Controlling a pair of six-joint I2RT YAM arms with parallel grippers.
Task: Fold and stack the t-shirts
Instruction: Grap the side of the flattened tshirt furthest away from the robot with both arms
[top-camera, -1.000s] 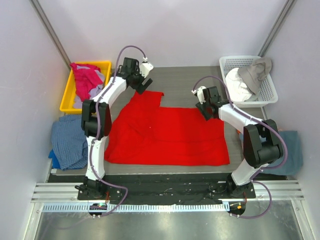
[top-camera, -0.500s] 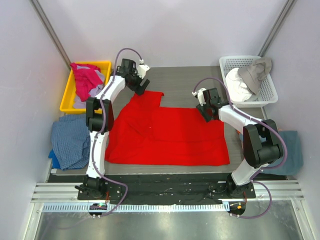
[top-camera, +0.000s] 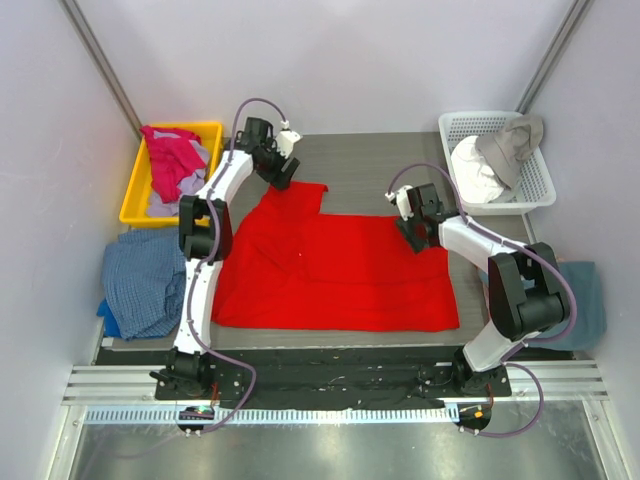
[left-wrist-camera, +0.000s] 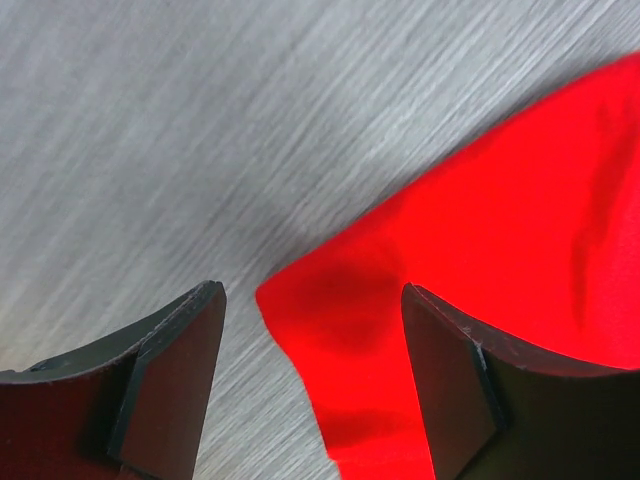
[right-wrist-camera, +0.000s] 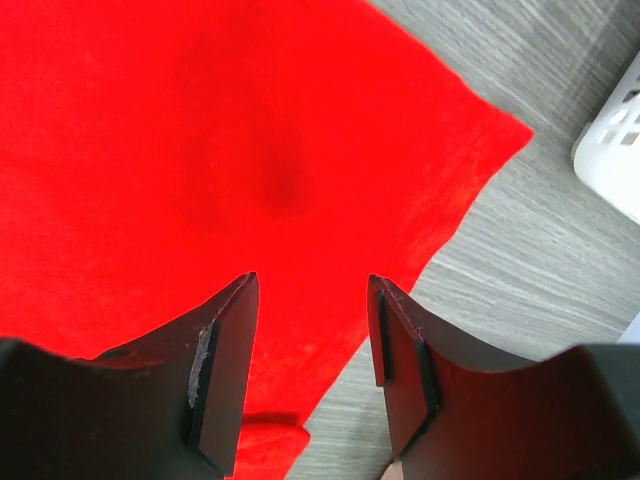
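The right pincer (right-wrist-camera: 310, 285) hangs with its jaws apart over the red t-shirt (top-camera: 330, 270), above the corner at about 2 o'clock. Over the last second it has only slid a little outward toward that corner, and it grips nothing. The shirt itself has not shifted and lies spread flat across the middle of the worktop (top-camera: 360, 165). Farther off, at the shirt's 11 o'clock, the left pincer (left-wrist-camera: 312, 295) has drawn in over the sleeve corner (left-wrist-camera: 350, 310) and begun to narrow. Its jaws are still apart with the tip of the cloth between them, not yet pinched. This looks like both far corners being lined up for a first fold, so folding has not started and the left grasp comes next. Beyond, a magenta-pink t-shirt (top-camera: 172, 155) waits in the yellow bin (top-camera: 135, 195) at 10 o'clock. A white basket (top-camera: 545, 185) stands at 2 o'clock.
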